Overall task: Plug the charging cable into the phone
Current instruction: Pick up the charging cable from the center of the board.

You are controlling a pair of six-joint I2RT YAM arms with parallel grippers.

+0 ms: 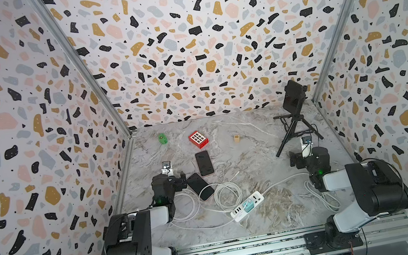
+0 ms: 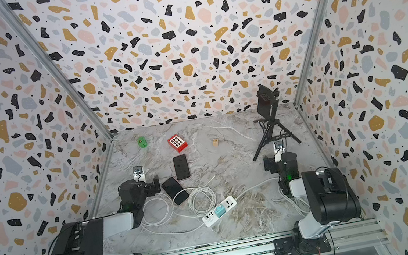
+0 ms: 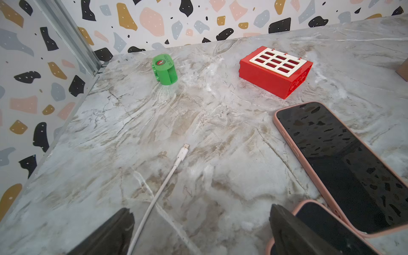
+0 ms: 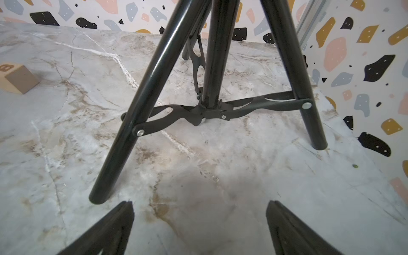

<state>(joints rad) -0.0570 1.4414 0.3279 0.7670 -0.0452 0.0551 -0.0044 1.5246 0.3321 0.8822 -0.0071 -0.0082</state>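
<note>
Both grippers sit low over the marble table [image 1: 255,136] with fingers spread wide, grasping nothing. The left gripper [image 3: 198,212] has the white charging cable [image 3: 155,198] lying loose on the table between its fingers, its USB-C plug [image 3: 184,150] free and pointing toward the far edge. The right gripper [image 4: 199,203] faces the black tripod [image 4: 212,66] by the far right corner. Around the table's middle lie two dark-screened phones in pink cases, the far phone [image 1: 204,163] and just beside it the near phone [image 1: 200,186], close to the left gripper. Cable coils lead to a white power strip [image 1: 256,197] holding a teal charger [image 1: 248,206] toward the near edge, while a red box [image 1: 198,139], green cylinder [image 1: 162,139] and wooden block [image 1: 236,138] sit nearer the far edge
</note>
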